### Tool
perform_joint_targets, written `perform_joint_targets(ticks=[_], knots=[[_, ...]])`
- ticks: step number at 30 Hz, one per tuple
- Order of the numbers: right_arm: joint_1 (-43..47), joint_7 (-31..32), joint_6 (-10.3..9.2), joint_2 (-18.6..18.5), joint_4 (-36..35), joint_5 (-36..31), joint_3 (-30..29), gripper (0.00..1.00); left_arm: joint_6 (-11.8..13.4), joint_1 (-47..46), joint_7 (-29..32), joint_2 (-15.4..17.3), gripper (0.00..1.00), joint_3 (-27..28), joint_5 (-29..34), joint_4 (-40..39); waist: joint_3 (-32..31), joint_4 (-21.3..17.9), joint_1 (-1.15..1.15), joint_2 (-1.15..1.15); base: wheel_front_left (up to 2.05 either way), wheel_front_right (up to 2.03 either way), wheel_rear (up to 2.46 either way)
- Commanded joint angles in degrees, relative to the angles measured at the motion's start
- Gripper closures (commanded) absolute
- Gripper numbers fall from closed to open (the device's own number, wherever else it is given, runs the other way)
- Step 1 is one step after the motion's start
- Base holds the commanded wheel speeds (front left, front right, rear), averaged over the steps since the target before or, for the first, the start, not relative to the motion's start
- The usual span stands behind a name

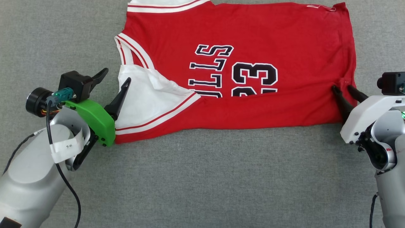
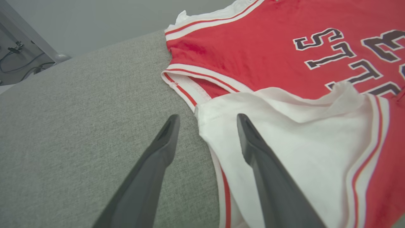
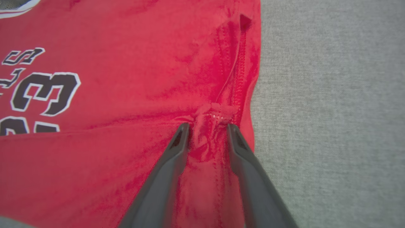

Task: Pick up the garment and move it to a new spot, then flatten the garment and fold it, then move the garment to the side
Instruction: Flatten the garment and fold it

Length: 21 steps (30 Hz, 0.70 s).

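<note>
- Left gripper (image 1: 115, 76), lower left, gapes wide and empty beside the garment (image 1: 253, 41), which lies folded on grey cloth (image 1: 202, 177).
- Left wrist: one finger (image 2: 164, 142) over cloth, the other over the white sleeve (image 2: 300, 142).
- Right wrist: right gripper (image 3: 208, 126) half apart, astride a red pucker, gripping nothing.

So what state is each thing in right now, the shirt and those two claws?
Shirt: lying on the grey table, folded once, the near half covering part of the number.
Sleeve: white, turned in on top of the red, slightly rumpled.
Left gripper: open, holding nothing, one finger over the sleeve.
Right gripper: open, a pucker of red cloth between its tips.
</note>
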Motion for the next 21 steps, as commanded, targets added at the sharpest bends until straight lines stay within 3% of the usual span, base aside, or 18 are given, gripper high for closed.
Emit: perform_joint_targets(ticks=[1,6,12,17,21], knots=[[-0.13,-0.74,-0.04,-0.08,0.68,-0.48,-0.33,0.00,0.11,-0.63,-1.19,-0.97,0.00,0.18,-0.02,0.97,-1.20,0.38,-0.01,0.69,0.00,0.00,0.00],[2.73,-1.93,-0.04,-1.14,-1.64,-1.95,-0.14,0.00,0.61,1.93,-3.88,-2.73,0.00,1.16,-1.93,2.83,-4.18,0.84,-0.01,0.69,0.00,0.00,0.00],[7.38,-0.93,-0.04,-1.89,-7.84,-3.80,-0.05,0.00,3.27,7.95,-5.79,-3.32,0.00,3.48,-4.68,0.00,-7.72,0.79,-0.01,0.69,0.00,0.00,0.00],[11.36,3.57,-0.04,-1.50,-12.25,-7.11,-0.39,0.00,6.73,14.03,-5.10,-2.40,0.00,4.79,-7.44,-4.72,-9.50,0.60,-0.01,0.69,0.00,0.00,0.00],[14.32,8.70,-0.04,1.03,-15.19,-9.08,-2.84,0.00,8.80,18.38,-1.39,-0.97,0.00,4.93,-10.45,-9.72,-9.94,0.43,-0.01,0.69,0.00,0.00,0.00]])
